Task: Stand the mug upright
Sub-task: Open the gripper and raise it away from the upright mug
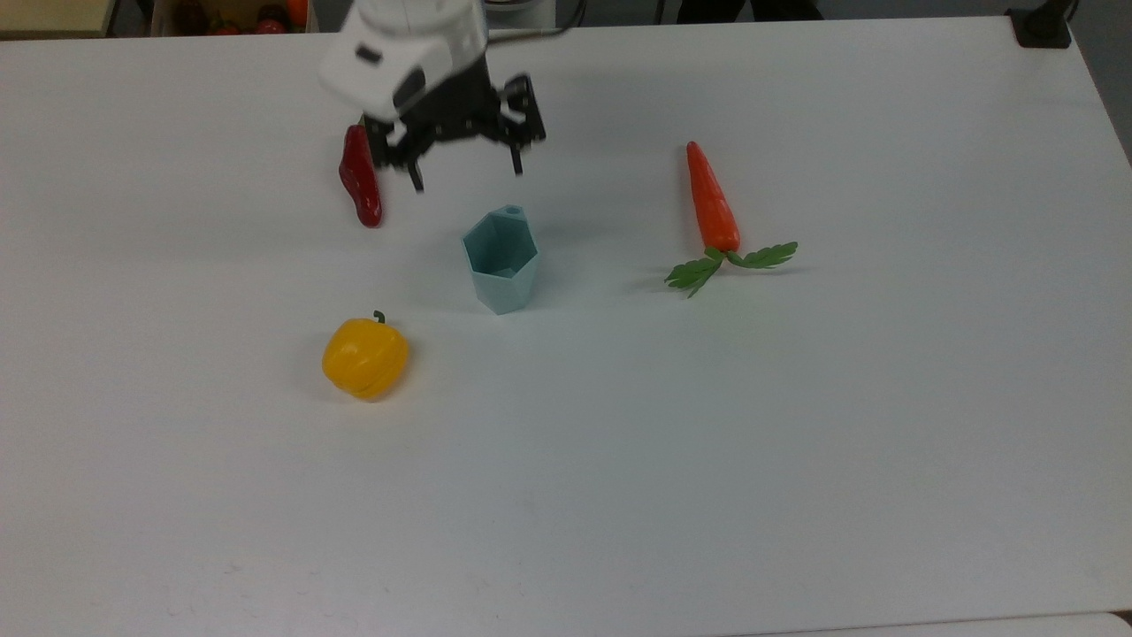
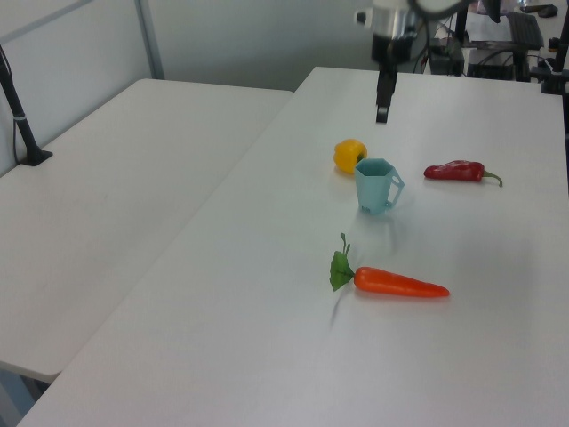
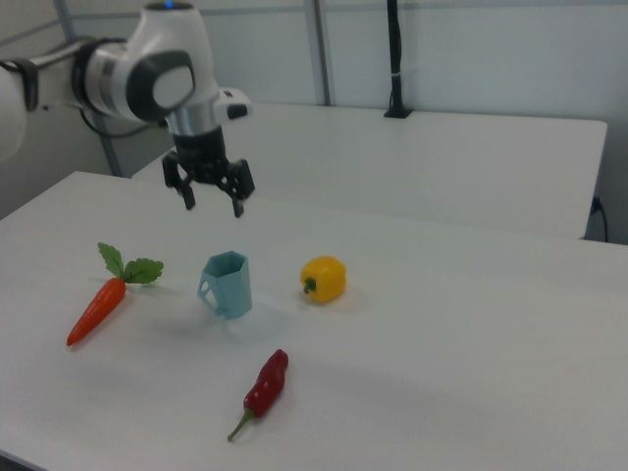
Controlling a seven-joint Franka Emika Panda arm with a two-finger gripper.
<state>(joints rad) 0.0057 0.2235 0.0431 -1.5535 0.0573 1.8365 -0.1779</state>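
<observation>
Mug standing upright on the tabletop, between yellow pepper and carrot, end effector up above it, fingers spread, holding nothing

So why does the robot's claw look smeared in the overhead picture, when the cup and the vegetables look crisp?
Top view: the gripper is streaked, likely motion blur, while the mug, carrot and yellow pepper keep sharp edges. Right view: the gripper is clearer, fingers apart above the upright mug. Left view: light is soft, with only a faint shadow beside the mug.
</observation>
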